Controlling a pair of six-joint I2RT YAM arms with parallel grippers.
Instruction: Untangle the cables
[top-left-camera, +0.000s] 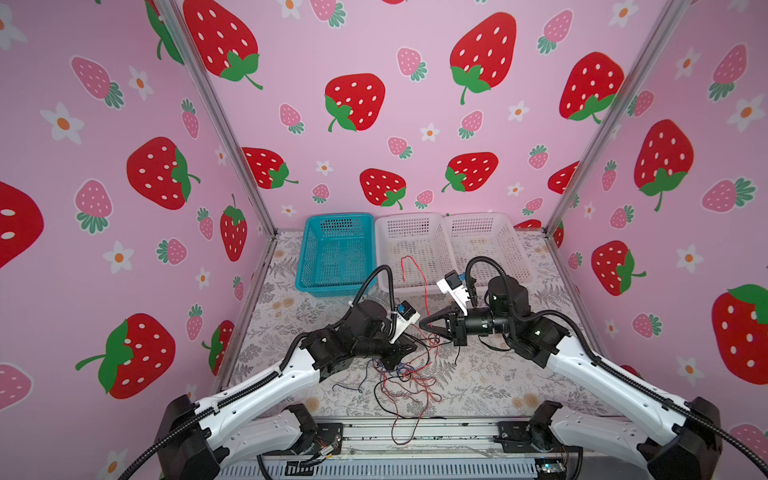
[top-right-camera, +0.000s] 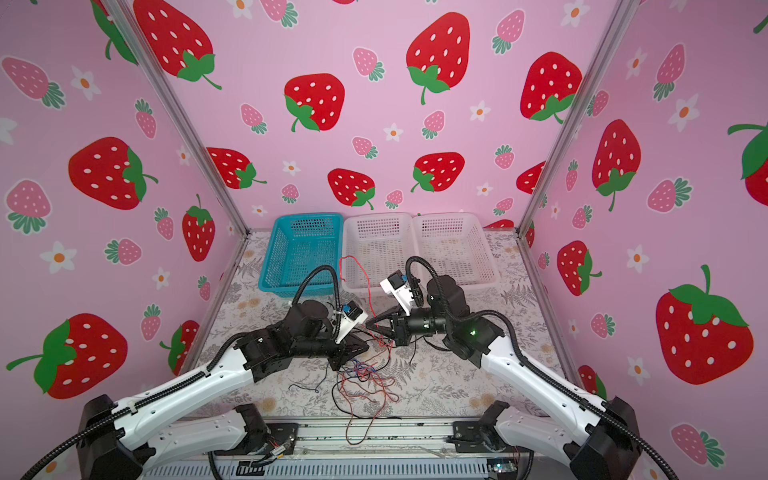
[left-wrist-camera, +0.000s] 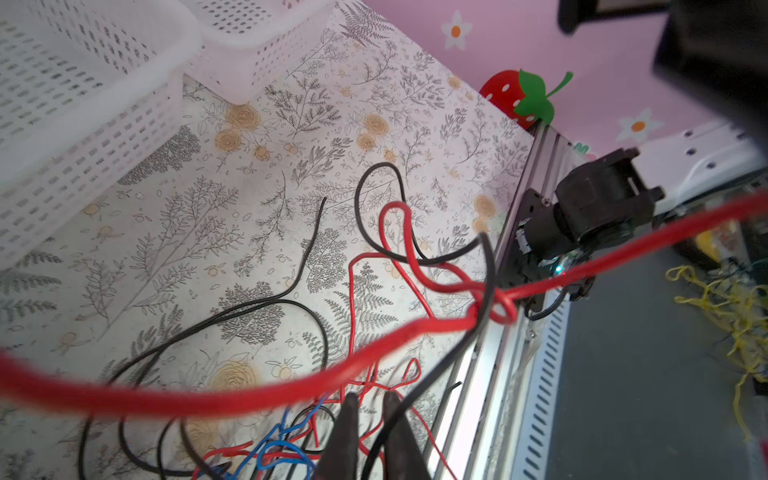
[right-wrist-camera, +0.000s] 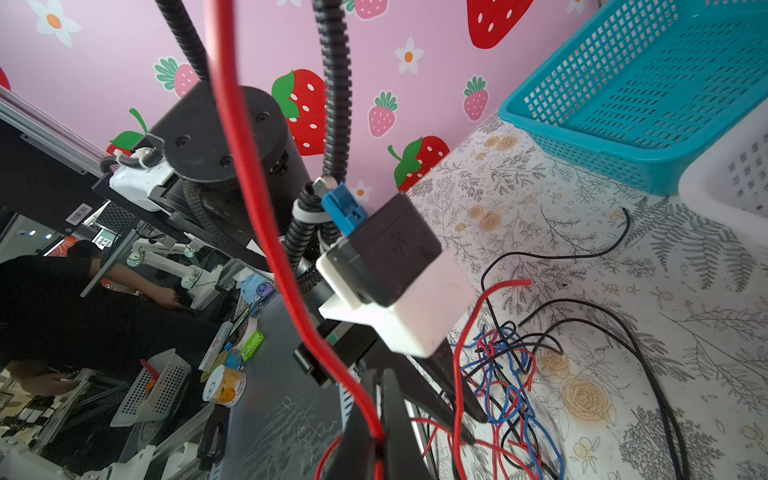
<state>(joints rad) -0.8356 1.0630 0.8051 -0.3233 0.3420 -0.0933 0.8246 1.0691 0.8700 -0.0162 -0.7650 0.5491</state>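
The cables (top-left-camera: 405, 374) lie in a loose red, black and blue tangle on the flower-patterned desk (top-left-camera: 498, 374), near its front edge and between the two arms. One thin red loop trails over that edge onto the metal rail.

One red cable (top-left-camera: 424, 286) leaves the heap and runs upward and toward the back. Its long axis is roughly front to back, and its free end curls in front of the middle white basket (top-left-camera: 409, 218), beside the blue basket (top-left-camera: 336, 220).

The right gripper (top-left-camera: 422, 323) lies nearly level above the desk and points left toward the middle, with its forearm angled in from the front right. In the right wrist view its fingers (right-wrist-camera: 361, 436) are pressed together on the red cable.

The left arm reaches in from the front left with its wrist bent down, so the left gripper (top-left-camera: 394, 365) hangs above the far edge of the tangle. In the left wrist view its fingers (left-wrist-camera: 349, 432) stand almost together, and a black cable (left-wrist-camera: 419, 382) runs down between them.
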